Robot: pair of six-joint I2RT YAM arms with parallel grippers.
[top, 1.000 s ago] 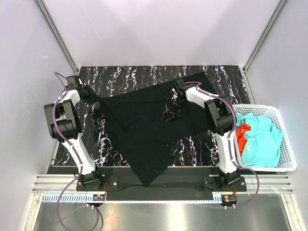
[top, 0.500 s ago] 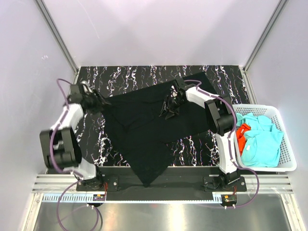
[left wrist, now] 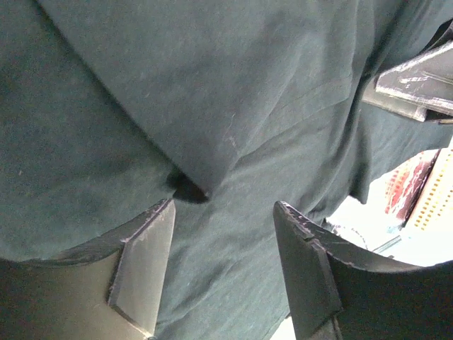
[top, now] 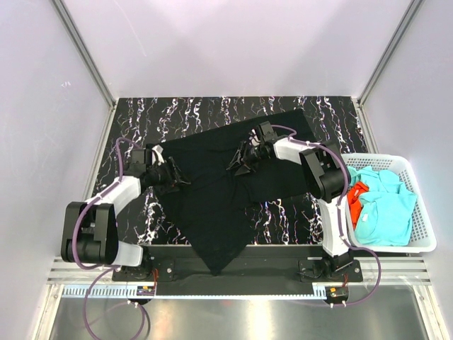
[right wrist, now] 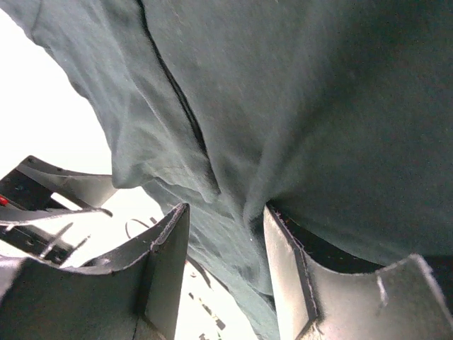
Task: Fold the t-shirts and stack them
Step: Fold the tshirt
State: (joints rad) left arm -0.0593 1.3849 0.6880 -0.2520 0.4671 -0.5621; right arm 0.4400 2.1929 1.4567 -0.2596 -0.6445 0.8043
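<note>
Lying beneath the left gripper (top: pixel 176 179) and right gripper (top: pixel 239 162), both spread apart, is the black t-shirt (top: pixel 212 209)

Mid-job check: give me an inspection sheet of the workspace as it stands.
Surface: black marbled table, much of it under cloth.
Job's things: black shirt spread out, unfolded and wrinkled, its near corner over the front edge; turquoise shirts and orange-red shirt in the white basket on the right.
Clutter: nothing seen.
Grippers: left gripper open over the black shirt; right gripper open, a cloth fold between its fingers.
Cables: purple cables run along both arms and loop below the bases.
Surroundings: pale walls, metal frame posts.
</note>
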